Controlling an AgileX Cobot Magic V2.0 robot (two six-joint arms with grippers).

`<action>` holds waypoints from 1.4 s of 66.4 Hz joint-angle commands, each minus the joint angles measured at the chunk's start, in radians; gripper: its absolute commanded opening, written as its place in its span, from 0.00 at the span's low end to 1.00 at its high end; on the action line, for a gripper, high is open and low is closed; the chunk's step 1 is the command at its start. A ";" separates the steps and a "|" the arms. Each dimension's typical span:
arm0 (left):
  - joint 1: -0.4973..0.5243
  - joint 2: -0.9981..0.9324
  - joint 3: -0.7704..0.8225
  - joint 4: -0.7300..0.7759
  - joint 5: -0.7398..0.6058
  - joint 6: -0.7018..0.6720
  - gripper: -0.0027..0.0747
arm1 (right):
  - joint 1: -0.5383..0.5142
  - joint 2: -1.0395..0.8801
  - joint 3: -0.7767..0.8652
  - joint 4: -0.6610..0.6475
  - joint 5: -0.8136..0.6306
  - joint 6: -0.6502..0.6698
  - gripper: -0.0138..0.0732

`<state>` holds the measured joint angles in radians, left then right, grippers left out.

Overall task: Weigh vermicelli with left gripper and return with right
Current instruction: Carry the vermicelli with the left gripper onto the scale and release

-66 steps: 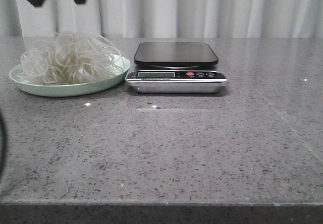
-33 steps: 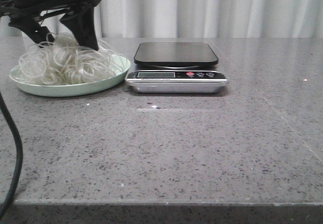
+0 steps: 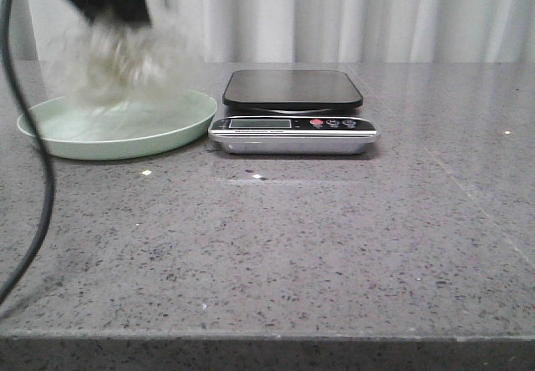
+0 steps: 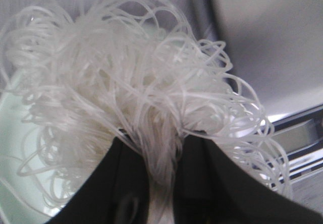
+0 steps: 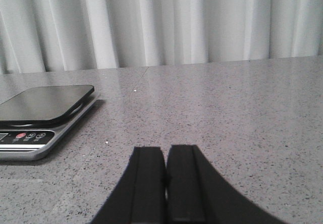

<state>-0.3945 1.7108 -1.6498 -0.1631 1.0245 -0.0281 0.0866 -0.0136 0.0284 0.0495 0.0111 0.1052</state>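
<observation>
My left gripper point(image 3: 104, 7) is shut on the vermicelli point(image 3: 125, 62), a fluffy whitish clump of looping strands, and holds it lifted and blurred just above the pale green plate point(image 3: 171, 133) at the far left. In the left wrist view the strands point(image 4: 136, 82) are pinched between the black fingers point(image 4: 126, 183), with the gripper point(image 4: 162, 148) over the plate point(image 4: 10, 133). The scale point(image 3: 292, 112), with a black platform, stands right of the plate. My right gripper point(image 5: 165, 156) is shut and empty, low over the table, right of the scale point(image 5: 43, 105); it does not show in the front view.
A thin black cable point(image 3: 38, 179) hangs down the left edge of the front view. White curtains point(image 3: 351, 12) close off the back of the grey speckled table point(image 3: 334, 246). The scale's silver button panel point(image 4: 298, 138) lies beside the plate.
My left gripper came down into the vermicelli on the plate, closed on it, and now lifts the clump up off the plate. The scale has not moved.
</observation>
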 commanded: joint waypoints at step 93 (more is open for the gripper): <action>-0.147 -0.110 -0.190 0.041 -0.135 0.028 0.60 | -0.001 -0.016 -0.008 -0.002 -0.088 -0.007 0.34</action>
<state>-0.5744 1.7251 -1.8676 -0.1367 0.9403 0.0114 0.0866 -0.0136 0.0284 0.0495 0.0093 0.1052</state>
